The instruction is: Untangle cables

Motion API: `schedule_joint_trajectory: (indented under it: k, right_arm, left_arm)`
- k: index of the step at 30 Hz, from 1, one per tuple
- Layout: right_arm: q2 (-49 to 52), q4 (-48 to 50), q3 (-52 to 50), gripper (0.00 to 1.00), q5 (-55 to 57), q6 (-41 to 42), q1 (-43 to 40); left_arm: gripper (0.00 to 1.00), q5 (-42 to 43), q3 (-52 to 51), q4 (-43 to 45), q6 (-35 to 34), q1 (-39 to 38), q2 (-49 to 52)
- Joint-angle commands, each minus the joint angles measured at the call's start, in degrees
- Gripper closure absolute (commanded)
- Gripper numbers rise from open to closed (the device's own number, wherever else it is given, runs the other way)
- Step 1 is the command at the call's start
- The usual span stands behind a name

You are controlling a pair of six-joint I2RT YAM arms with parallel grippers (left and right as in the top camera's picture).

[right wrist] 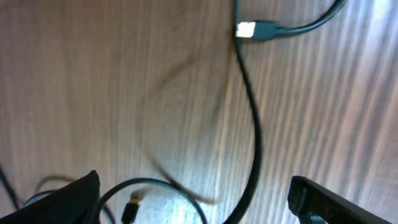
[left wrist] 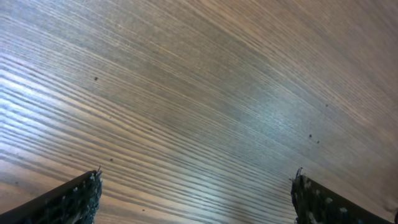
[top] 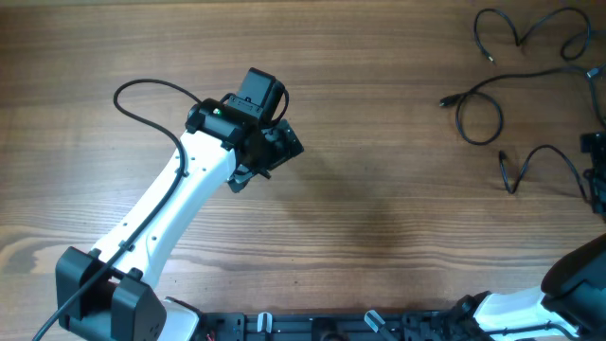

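- While held over the surface [top: 379, 142], the left gripper [left wrist: 196, 199] is seen apart, empty.
- Above the cables [right wrist: 255, 137], the right gripper [right wrist: 193, 199] is spread apart.
- Loose strands are laid at the surface's right end.

Black cables [right wrist: 254, 134] lie on a brown, wood-grained table [top: 379, 142]; the left arm [top: 175, 204] is white.
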Motion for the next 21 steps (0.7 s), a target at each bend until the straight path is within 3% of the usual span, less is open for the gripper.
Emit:
schedule_joint_trajectory:
  k: [1, 4, 8, 10, 11, 14, 15, 16, 17, 21]
  right_arm:
    - [0.2, -4.1, 5.2, 0.0, 4.2, 2.1, -0.3]
    - [0.2, -6.6, 1.6, 0.0, 2.3, 5.1, -0.2]
    - [0.3, 5.8, -8.8, 0.0, -0.5, 4.6, -0.3]
    - [0.3, 7.6, -9.3, 0.0, -0.4, 4.3, -0.3]
    - [0.3, 8.4, -9.3, 0.07, -0.4, 4.4, -0.3]
    - [0.3, 11.8, -9.3, 0.56, 1.0, 2.1, -0.3]
    - [0.3, 13.4, -9.3, 0.79, 2.5, -0.4, -0.3]
    - [0.3, 14.7, -9.3, 0.89, 3.8, -3.3, -0.3]
    - [0.3, 15.6, -9.3, 0.96, 5.8, -5.9, -0.3]
    - [0.3, 19.4, -9.3, 0.96, 7.2, -8.9, -0.3]
  left_arm:
    - [0.0, -1.0, 0.0, -0.5, 0.3, -0.3, 0.3]
    - [0.0, -1.0, 0.0, 0.1, 0.3, -0.3, 0.3]
    - [0.0, -1.0, 0.0, 0.3, 0.3, -0.3, 0.3]
    - [0.0, -1.0, 0.0, 0.0, 0.3, -0.3, 0.3]
    - [0.0, -1.0, 0.0, 0.0, 0.3, -0.3, 0.3]
    - [0.0, -1.0, 0.0, 0.1, 0.3, -0.3, 0.3]
    - [0.0, -1.0, 0.0, 0.1, 0.3, -0.3, 0.3]
    - [0.0, -1.0, 0.0, 0.1, 0.3, -0.3, 0.3]
    - [0.0, -1.0, 0.0, 0.2, 0.3, -0.3, 0.3]
    - [0.0, -1.0, 0.0, 0.2, 0.3, -0.3, 0.3]
